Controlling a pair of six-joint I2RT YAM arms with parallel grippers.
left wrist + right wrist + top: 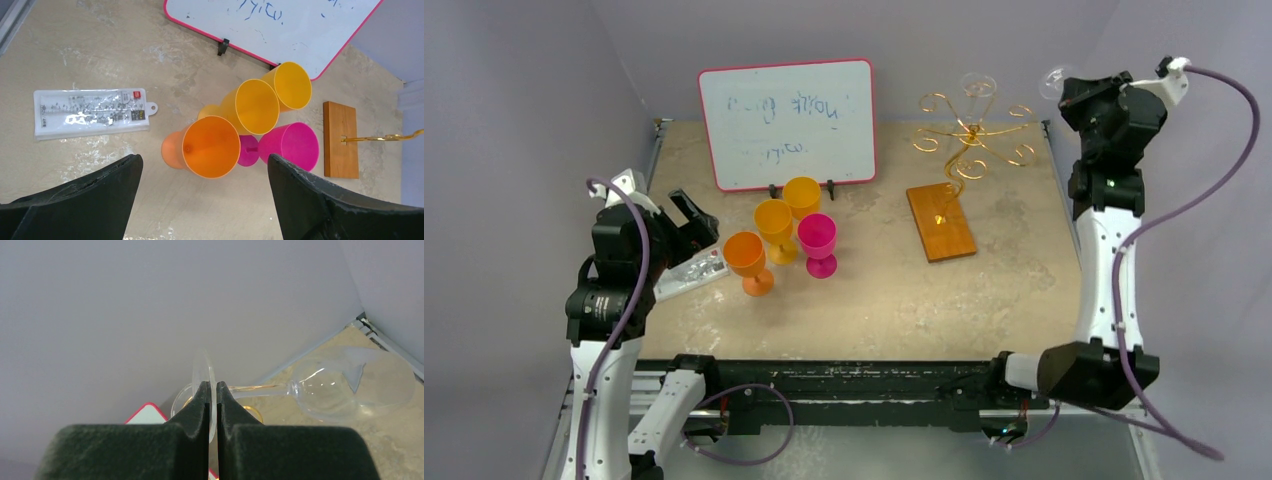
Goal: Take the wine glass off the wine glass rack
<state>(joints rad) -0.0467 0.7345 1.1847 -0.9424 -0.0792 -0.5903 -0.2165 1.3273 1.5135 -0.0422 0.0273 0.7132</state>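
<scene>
Presently: glass point(350, 385) off the rack point(969, 140), held level in the air to the rack's right. Setting it down looks like what remains.

Right gripper point(212, 387): clamped on the glass's foot. Only the right wrist view makes this plain; overhead gives a faint clear disc.

Left gripper point(694, 222): jaws apart, empty, by the cups point(250, 107).

Second glass point(977, 85): seemingly atop the rack, seen clearly overhead only.

Whiteboard point(787, 122) scribble illegible; wine glass point(350, 387) foot half hidden in right end effector point(213, 386).
</scene>
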